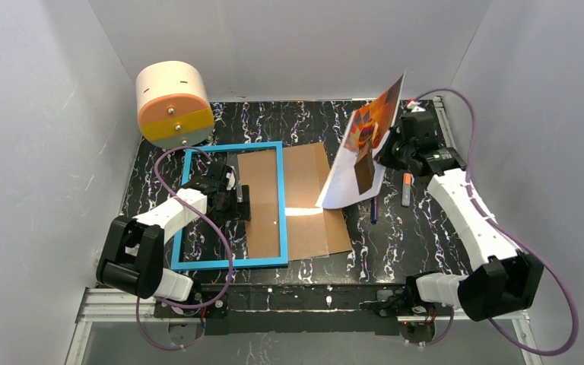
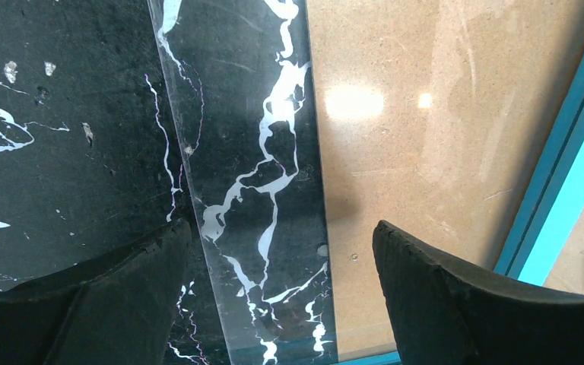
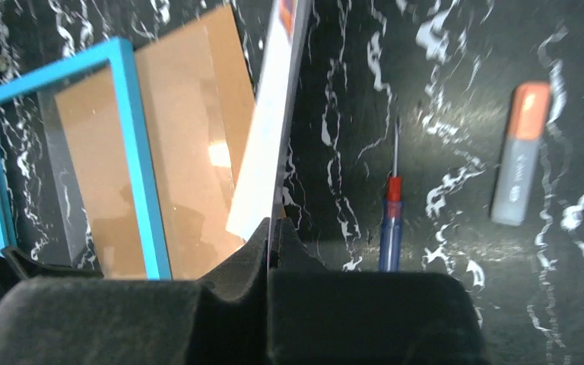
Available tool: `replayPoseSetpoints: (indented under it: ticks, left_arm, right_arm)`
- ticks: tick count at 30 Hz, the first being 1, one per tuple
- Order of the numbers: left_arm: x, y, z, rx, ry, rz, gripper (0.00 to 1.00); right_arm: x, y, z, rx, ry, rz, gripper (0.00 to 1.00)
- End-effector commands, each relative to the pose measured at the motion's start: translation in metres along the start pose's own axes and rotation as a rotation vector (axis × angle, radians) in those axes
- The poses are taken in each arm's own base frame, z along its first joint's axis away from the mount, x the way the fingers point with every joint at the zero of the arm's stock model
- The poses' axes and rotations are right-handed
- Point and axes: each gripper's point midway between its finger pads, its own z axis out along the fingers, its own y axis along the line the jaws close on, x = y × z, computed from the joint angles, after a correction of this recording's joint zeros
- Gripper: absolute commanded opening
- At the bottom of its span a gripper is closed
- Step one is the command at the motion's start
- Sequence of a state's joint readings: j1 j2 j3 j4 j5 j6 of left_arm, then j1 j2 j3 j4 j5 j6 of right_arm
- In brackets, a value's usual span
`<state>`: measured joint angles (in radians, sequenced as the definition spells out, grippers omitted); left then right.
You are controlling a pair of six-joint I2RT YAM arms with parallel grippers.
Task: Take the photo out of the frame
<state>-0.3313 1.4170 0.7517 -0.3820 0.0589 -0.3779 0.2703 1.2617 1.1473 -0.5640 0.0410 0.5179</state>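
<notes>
One photo (image 1: 357, 163), pinched by the right gripper (image 3: 271, 243), stands lifted beside the one blue frame (image 1: 228, 262), which lies over one brown board (image 1: 308, 205). The left gripper (image 2: 280, 232) hangs spread inside the frame; one screwdriver (image 3: 390, 220), one marker (image 3: 518, 163), label unreadable

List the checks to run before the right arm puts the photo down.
1. The photo is out of the frame: ok, it is held up in the air to the frame's right.
2. The right gripper has a firm grip: ok, its fingers are shut on the photo's edge.
3. The photo's lower corner is clear of the backing board: cannot tell.
4. The left gripper is free: ok, it is open above the glass pane and holds nothing.
5. The table right of the board is bare: not ok, a screwdriver and a marker lie there.
</notes>
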Motion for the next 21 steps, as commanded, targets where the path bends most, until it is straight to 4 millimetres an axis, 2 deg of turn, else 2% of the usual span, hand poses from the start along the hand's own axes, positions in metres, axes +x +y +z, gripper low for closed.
replayPoseSetpoints:
  ticks: [1,10,15,18,21]
  left_arm:
    - [0.001,0.003,-0.006,-0.017,-0.007,0.011,0.87]
    - [-0.010,0.007,-0.017,-0.044,-0.078,0.002,0.90]
    - [-0.022,0.009,-0.031,-0.050,-0.171,-0.011,0.98]
    - [-0.029,0.013,-0.038,-0.072,-0.212,-0.013,0.98]
    - [-0.027,0.003,-0.038,-0.016,-0.206,-0.013,0.98]
  right_arm:
    - [-0.040,0.000,-0.043,0.049,-0.116,-0.095,0.01]
    - [-0.057,0.030,-0.073,-0.062,-0.120,-0.179,0.01]
    - [-0.045,0.067,-0.080,-0.242,0.005,-0.255,0.01]
    - [-0.036,0.090,-0.089,-0.363,0.067,-0.278,0.01]
    - [-0.021,0.117,-0.094,-0.496,0.136,-0.279,0.01]
